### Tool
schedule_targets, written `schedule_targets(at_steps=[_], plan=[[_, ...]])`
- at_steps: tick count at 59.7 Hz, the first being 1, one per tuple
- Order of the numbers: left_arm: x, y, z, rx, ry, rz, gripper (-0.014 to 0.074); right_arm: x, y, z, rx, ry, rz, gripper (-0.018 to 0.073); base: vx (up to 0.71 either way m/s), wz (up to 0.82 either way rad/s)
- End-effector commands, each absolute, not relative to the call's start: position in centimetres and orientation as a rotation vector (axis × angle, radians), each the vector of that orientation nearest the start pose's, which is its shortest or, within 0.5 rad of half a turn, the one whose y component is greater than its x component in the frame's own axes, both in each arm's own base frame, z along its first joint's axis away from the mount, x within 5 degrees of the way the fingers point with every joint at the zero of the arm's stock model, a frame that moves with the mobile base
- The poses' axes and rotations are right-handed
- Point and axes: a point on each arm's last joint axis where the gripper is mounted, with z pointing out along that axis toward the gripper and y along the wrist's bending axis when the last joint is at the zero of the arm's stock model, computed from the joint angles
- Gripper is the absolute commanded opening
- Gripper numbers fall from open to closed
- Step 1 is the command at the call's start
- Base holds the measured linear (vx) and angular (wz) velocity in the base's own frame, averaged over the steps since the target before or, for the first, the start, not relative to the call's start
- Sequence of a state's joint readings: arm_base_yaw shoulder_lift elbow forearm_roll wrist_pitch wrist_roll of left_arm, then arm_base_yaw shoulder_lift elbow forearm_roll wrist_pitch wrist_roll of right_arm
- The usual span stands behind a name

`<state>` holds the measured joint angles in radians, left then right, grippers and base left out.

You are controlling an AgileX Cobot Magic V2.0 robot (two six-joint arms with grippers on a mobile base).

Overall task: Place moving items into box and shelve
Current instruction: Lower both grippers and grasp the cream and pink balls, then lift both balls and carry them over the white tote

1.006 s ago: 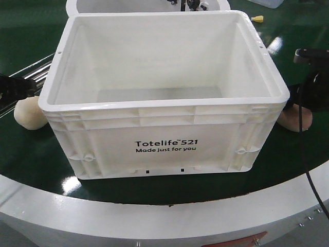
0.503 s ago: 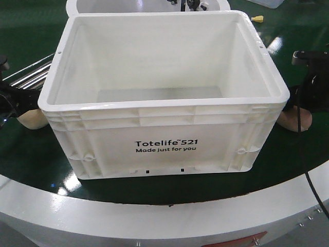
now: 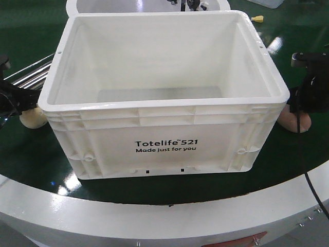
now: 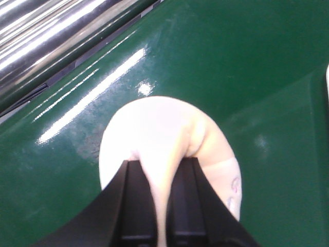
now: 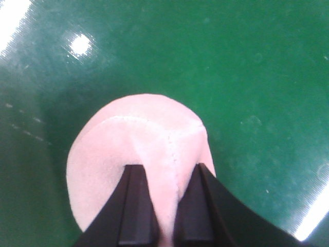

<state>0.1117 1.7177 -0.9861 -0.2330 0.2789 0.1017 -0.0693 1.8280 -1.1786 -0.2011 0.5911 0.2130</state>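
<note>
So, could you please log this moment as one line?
left gripper shut on cream item | right gripper shut on pink item | box empty | items outside box

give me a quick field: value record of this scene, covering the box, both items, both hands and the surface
box: white tote, upright, open top, nothing visible inside
left hand: pinched shut on the cream soft item, outside the tote's left wall
right hand: pinched shut on the pink soft item, outside the tote's right wall
surface: glossy green table
items in box: none yet
</note>
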Motion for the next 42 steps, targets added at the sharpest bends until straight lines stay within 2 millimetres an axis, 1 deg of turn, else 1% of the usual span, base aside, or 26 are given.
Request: schedule_targets(at_steps=[1,12,22,26,30,37,42], plan=[[35.2,3.3,23.2,-0.243,2.327,-0.077,-0.0009,36.3,-3.8,21.6,0.161,2.656,-0.190,-0.0008,0.00,0.00],[35.6,3.3,27.4,-0.201,2.207,-0.065,-0.0008,35.5,-3.7,25.9,0.155,2.522,-0.191,-0.0005,0.00,0.00],[35.2,3.0,31.3,-0.167,2.192,-0.090,-0.0008,34.1,-3.7,31.2,0.170,2.409,-0.199,-0.0003,0.00,0.00],[34.7,2.8,33.3,-0.153,2.168,-0.099,-0.0008,33.2,-3.7,33.7,0.175,2.346,-0.199,-0.0002,0.00,0.00],[33.9,2.7,35.8,-0.148,2.108,-0.108,-0.0008,32.3,-3.6,36.0,0.183,2.277,-0.185,-0.0002,0.00,0.00],[32.3,2.2,39.8,-0.126,2.007,-0.149,-0.0008,30.5,-3.0,40.1,0.194,2.152,-0.112,-0.0002,0.00,0.00],[31.1,1.4,42.0,-0.090,1.971,-0.221,-0.0008,29.0,-2.3,42.5,0.168,2.087,-0.040,-0.0002,0.00,0.00]])
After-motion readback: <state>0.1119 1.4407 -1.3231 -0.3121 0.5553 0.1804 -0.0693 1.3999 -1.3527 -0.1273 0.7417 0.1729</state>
